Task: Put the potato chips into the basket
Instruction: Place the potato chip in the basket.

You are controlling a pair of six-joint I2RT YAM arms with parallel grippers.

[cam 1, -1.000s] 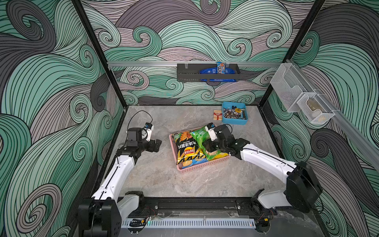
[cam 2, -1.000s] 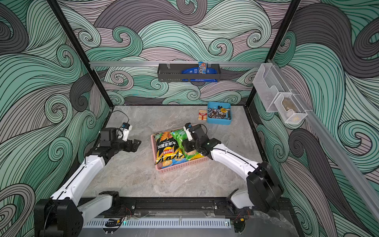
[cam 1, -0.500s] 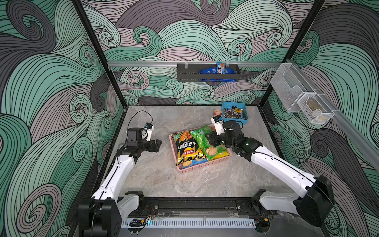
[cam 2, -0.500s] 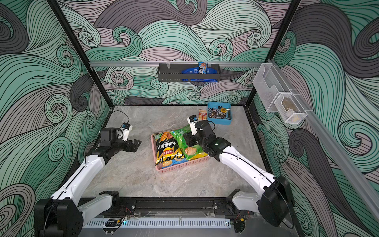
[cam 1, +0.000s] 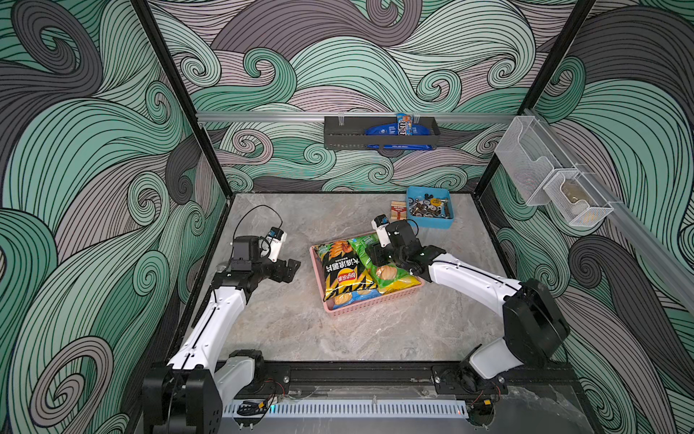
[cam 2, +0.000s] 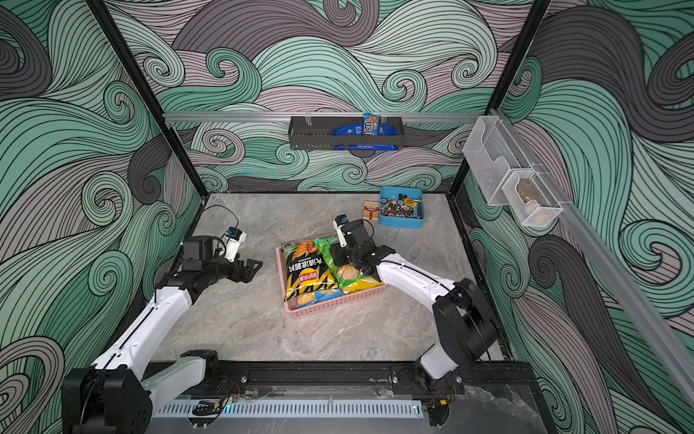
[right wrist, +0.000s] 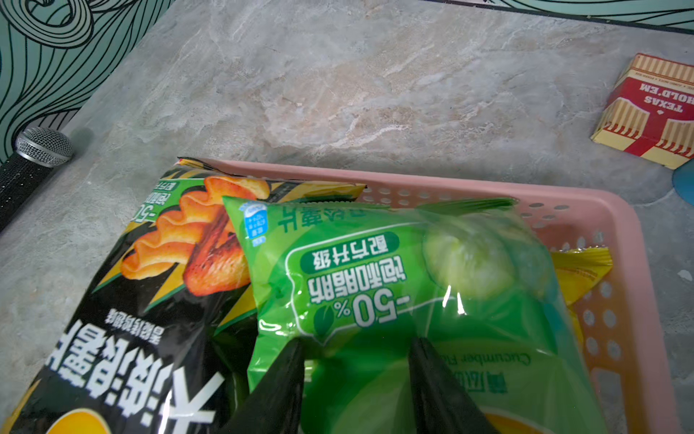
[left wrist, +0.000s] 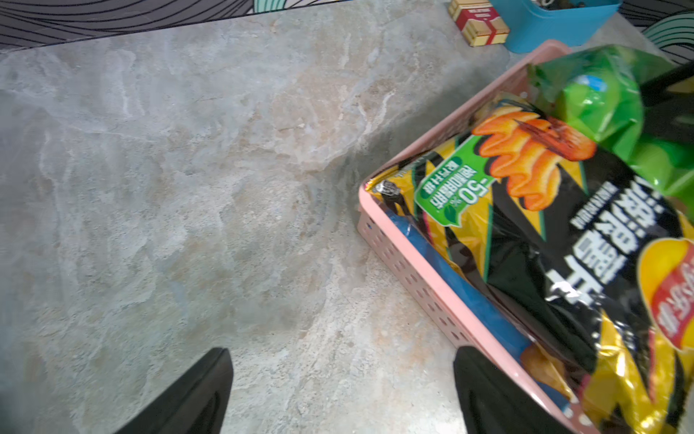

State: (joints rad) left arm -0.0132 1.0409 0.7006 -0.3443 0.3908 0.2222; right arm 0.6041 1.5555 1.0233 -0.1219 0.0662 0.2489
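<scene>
- Since half a second ago the right arm has dipped over the green bag, and its elbow has moved inward from the right wall. The left arm has not shifted.
- The right gripper (right wrist: 356, 344) sits over the basket's (right wrist: 450, 184) far half, tilted down. Its fingers are about half apart and clamped on a fold of the light green bag (right wrist: 375, 285).
- The left gripper (left wrist: 341, 351) hovers above bare marble just beside the basket's left wall, forearm stretched forward. Its fingers are spread wide and hold nothing.
- In both top views the pink basket lies mid-table, skewed, with all four chip bags inside it.
- The black-and-yellow bag (cam 1: 340, 270) lies on top along the left side, and the green one overlaps its edge.
- The bright yellow bag (cam 1: 403, 282) lies under the green one at the right.
- The blue bag (left wrist: 462, 293) shows only as a strip beneath the black one, so how it lies is unclear.
- The table (cam 1: 300, 330) is grey veined marble.
- A blue tray (cam 1: 432, 224) of metal hardware stands at the back right, with a small red box (cam 1: 398, 210) just beside it.
- A microphone (right wrist: 41, 148) lies at the left edge.
- Swirling green wave panels wall the cell. A dark rack (cam 1: 379, 141) hangs on the back wall, and clear bins (cam 1: 525, 158) hang on the right.
</scene>
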